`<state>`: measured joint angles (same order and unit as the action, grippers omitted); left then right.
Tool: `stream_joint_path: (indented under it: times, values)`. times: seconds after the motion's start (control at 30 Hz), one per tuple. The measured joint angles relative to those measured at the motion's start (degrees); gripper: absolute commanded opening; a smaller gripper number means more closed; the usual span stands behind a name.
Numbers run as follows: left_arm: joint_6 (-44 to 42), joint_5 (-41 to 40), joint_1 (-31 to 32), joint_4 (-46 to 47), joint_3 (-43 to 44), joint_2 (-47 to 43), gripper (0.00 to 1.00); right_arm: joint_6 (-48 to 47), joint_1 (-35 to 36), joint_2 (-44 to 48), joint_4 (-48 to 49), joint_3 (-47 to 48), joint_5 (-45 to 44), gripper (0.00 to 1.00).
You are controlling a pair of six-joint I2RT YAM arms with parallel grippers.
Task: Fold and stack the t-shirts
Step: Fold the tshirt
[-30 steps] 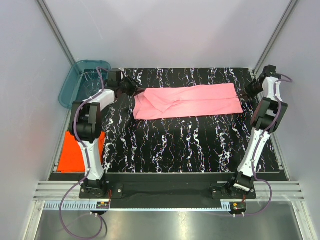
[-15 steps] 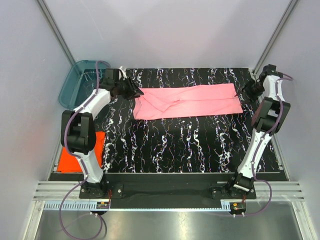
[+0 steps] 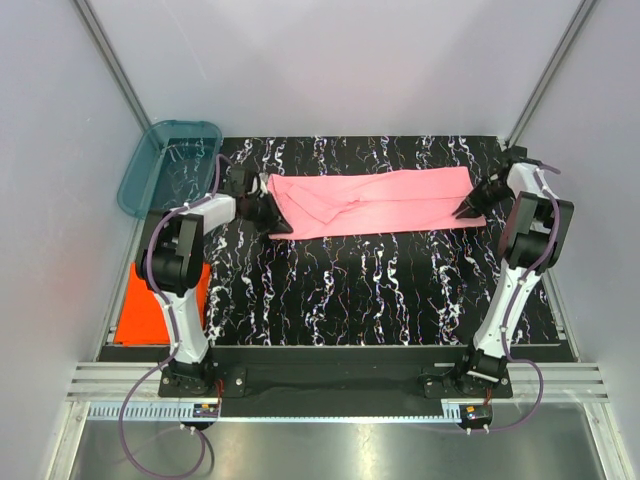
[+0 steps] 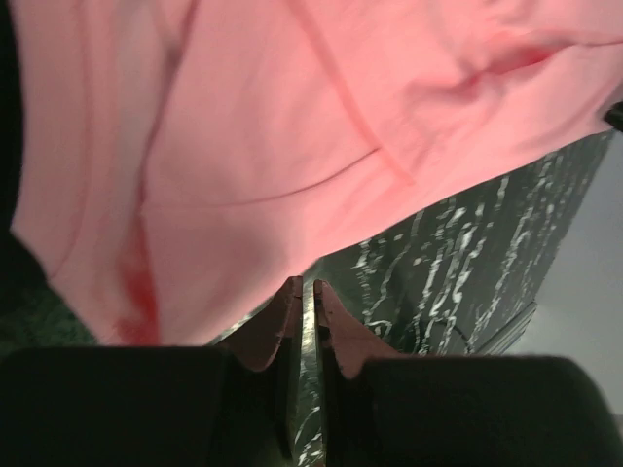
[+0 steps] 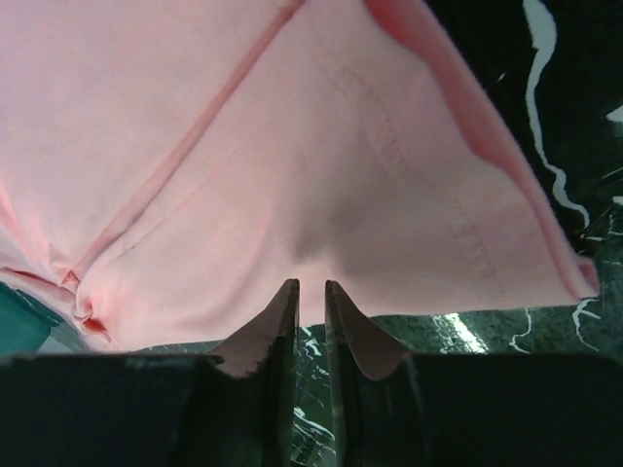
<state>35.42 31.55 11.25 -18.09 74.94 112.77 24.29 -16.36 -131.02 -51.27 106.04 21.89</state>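
The light pink t-shirt (image 3: 380, 200) lies folded into a long strip across the far half of the table. My left gripper (image 3: 262, 210) is at its left end. In the left wrist view the gripper (image 4: 308, 282) has its jaws nearly together and empty, with the tips at the edge of the pink cloth (image 4: 292, 126). My right gripper (image 3: 470, 205) is at the shirt's right end. In the right wrist view it (image 5: 311, 284) shows a narrow slit between the jaws, with the tips at the cloth's hem (image 5: 243, 146). The orange-red t-shirt (image 3: 145, 310) lies on the table's near left corner, partly hidden by the left arm.
A teal see-through tub (image 3: 165, 165) stands at the far left corner, on the black marbled table (image 3: 380, 290). Grey walls and metal posts close in the back and sides. The arm bases sit on the rail at the near edge.
My left gripper has moved toward the near side at the pink shirt's left end. My right gripper has come in from the far right edge to the shirt's right end.
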Motion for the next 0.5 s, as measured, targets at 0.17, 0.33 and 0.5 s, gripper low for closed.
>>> stream_joint_path:
  times: [0.17, 0.33, 0.5]
  values:
    - [-1.7, -1.9, -1.0, -2.1, -6.3, 0.0, 0.13, -0.3, -0.3, 0.0, 1.6, -2.4, -0.2, 0.27]
    - [-2.8, -1.5, -1.3, -3.4, -7.0, -1.0, 0.14, 0.5, 0.9, 1.1, 2.0, -4.0, 0.2, 0.34]
    - [-2.7, -0.5, -1.2, -5.0, -6.9, -5.8, 0.20, 3.8, 7.0, 6.7, 3.2, -5.0, 2.0, 0.52]
